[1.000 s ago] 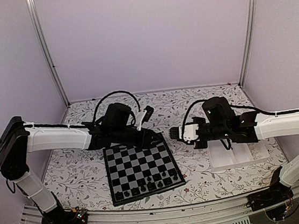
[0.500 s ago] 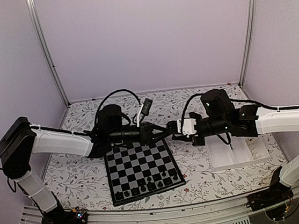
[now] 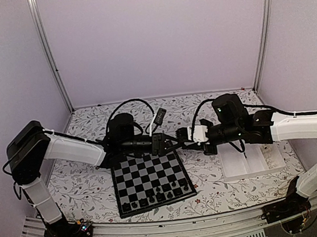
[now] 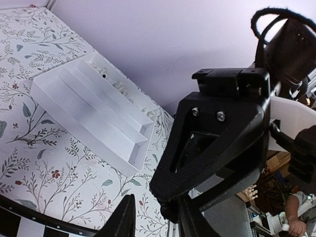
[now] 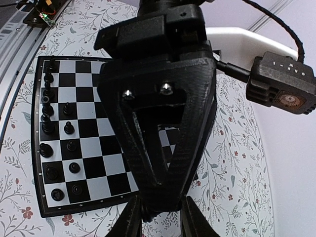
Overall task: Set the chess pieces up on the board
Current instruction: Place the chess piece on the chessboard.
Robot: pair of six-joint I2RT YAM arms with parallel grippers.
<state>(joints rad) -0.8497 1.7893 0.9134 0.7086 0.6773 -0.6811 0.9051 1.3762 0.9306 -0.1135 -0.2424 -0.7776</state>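
The board [image 3: 150, 180] lies at the table's near middle, with several black chess pieces [image 3: 151, 199] along its near rows; they also show in the right wrist view [image 5: 49, 126]. Both grippers meet tip to tip above the board's far right corner. My right gripper [image 3: 180, 135] holds a small black chess piece [image 4: 171, 213] at its fingertips. My left gripper [image 3: 171, 142] is open, with its fingers [image 4: 124, 219] on either side of that piece. The piece touches one left finger, and there is a gap to the other. In the right wrist view the left gripper's finger hides most of the piece [image 5: 148, 218].
A white compartmented tray [image 3: 244, 165] sits right of the board and holds pale pieces at its far end [image 4: 118, 86]. The floral tablecloth [image 3: 211, 175] lies between board and tray. Metal posts and purple walls close in the back and sides.
The right gripper has moved only a little. The left gripper has risen from above the board's far edge and turned right. They met about half a second ago and have stayed together.
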